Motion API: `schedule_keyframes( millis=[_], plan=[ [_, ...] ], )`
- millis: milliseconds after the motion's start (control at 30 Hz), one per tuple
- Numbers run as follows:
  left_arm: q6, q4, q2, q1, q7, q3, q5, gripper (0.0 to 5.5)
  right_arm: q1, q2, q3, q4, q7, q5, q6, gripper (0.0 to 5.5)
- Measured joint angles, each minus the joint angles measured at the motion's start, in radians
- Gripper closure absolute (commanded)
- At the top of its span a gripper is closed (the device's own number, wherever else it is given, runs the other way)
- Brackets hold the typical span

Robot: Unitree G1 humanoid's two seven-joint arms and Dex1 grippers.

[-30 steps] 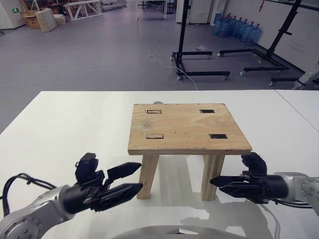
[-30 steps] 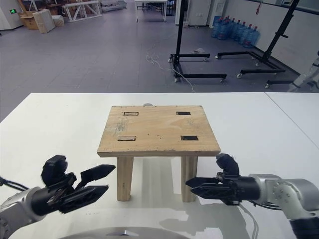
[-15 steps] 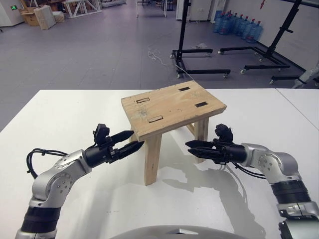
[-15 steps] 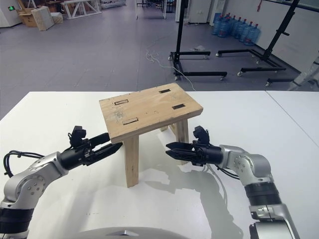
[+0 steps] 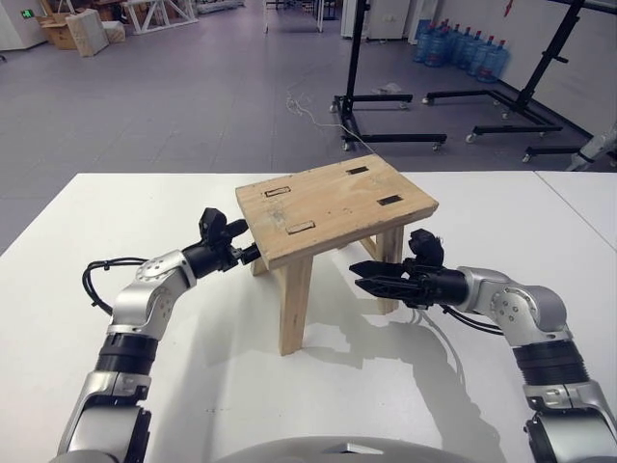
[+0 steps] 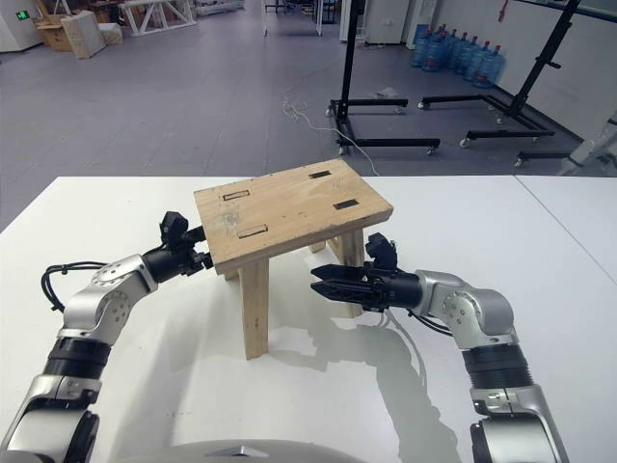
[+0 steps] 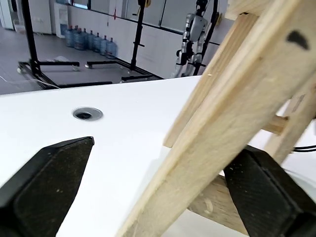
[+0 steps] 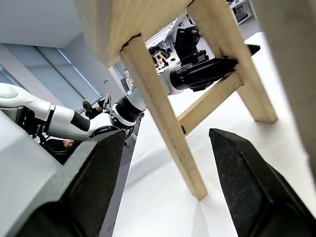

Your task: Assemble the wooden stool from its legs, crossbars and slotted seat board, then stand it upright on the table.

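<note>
Stool (image 5: 333, 203) between both arms' fingers (image 5: 376, 273)

No words, numbers or brand marks can be read. A small green sign (image 5: 27, 13) hangs at the far end of the hall, at about ten o'clock from the wooden stool (image 5: 333, 207). Its marks are too small to make out. The blue water bottles (image 5: 461, 45) stand at one o'clock, with any labels likewise illegible.
</note>
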Motion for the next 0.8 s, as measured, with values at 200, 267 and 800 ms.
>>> schedule_keyframes(
  millis=[200, 267, 800],
  plan=[
    [-0.171, 0.290, -0.016, -0.155, 0.042, 0.035, 0.114, 1.00, -0.027, 0.048, 0.002, 0.044, -0.025, -0.038, -0.059, 2.39],
    [-0.219, 0.391, -0.017, -0.213, 0.039, 0.040, 0.138, 1.00, -0.050, 0.080, 0.001, 0.089, -0.043, -0.069, -0.114, 2.39],
    [-0.186, 0.263, 0.033, -0.180, -0.178, 0.143, 0.054, 1.00, -0.090, 0.191, -0.033, 0.135, -0.093, -0.104, -0.195, 2.39]
  ],
)
